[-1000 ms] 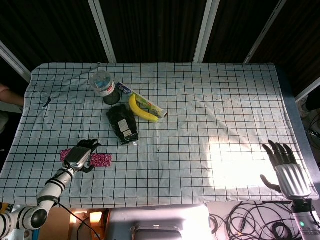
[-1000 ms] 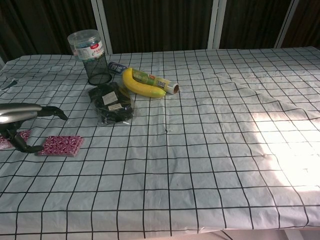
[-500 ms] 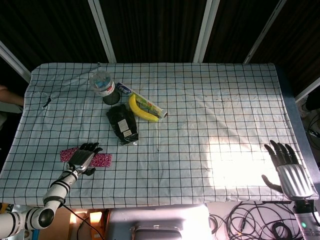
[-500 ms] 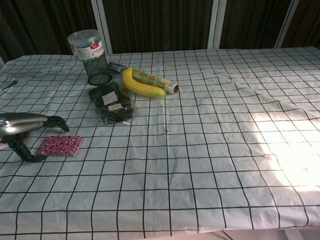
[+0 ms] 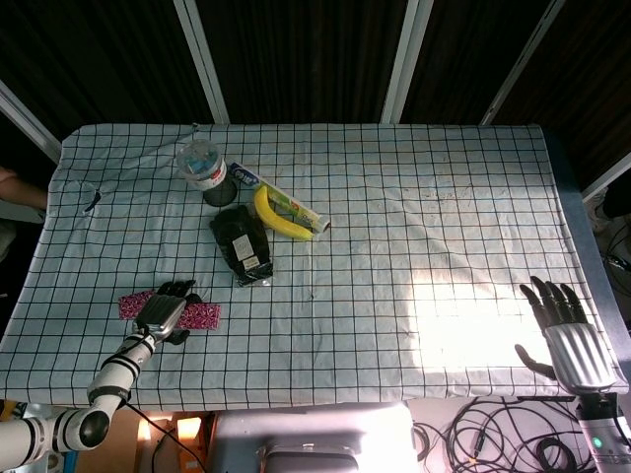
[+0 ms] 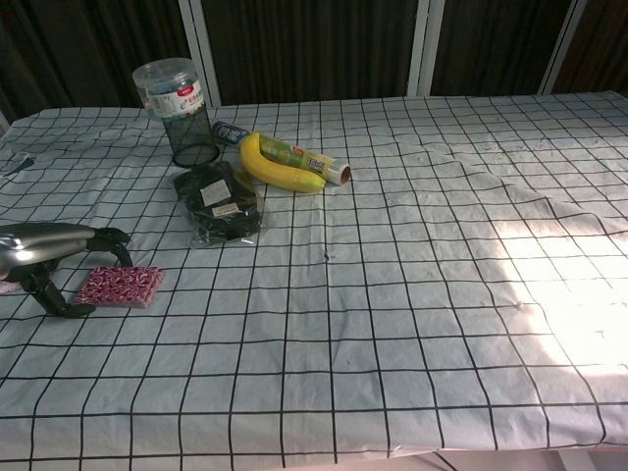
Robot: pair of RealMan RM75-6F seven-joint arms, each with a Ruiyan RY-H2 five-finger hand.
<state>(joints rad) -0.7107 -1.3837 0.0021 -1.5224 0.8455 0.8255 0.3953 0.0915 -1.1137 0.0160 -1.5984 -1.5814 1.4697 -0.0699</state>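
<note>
My left hand [image 5: 163, 313] [image 6: 51, 257] lies over the gap between two pink patterned packets [image 5: 203, 316] [image 6: 120, 286] near the table's front left edge. Its fingers curl down over the right packet's far edge and the thumb sits at the near edge, gripping it. The packets lie flat on the checked cloth [image 5: 394, 256], with one showing on each side of the hand in the head view. My right hand [image 5: 569, 333] hovers past the front right corner, fingers spread and holding nothing. The chest view does not show it.
At the back left stand a black mesh cup [image 5: 214, 192] [image 6: 193, 137] with a clear plastic jar [image 5: 200, 163] [image 6: 172, 84], a banana [image 5: 279, 221] [image 6: 275, 168], a wrapped roll [image 5: 292, 206] [image 6: 316, 159] and a black bag [image 5: 244, 245] [image 6: 218, 204]. Cables lie below the front edge.
My left hand has slid slightly toward the front edge and its fingers have curled down onto the right pink packet. The right hand has barely moved.
</note>
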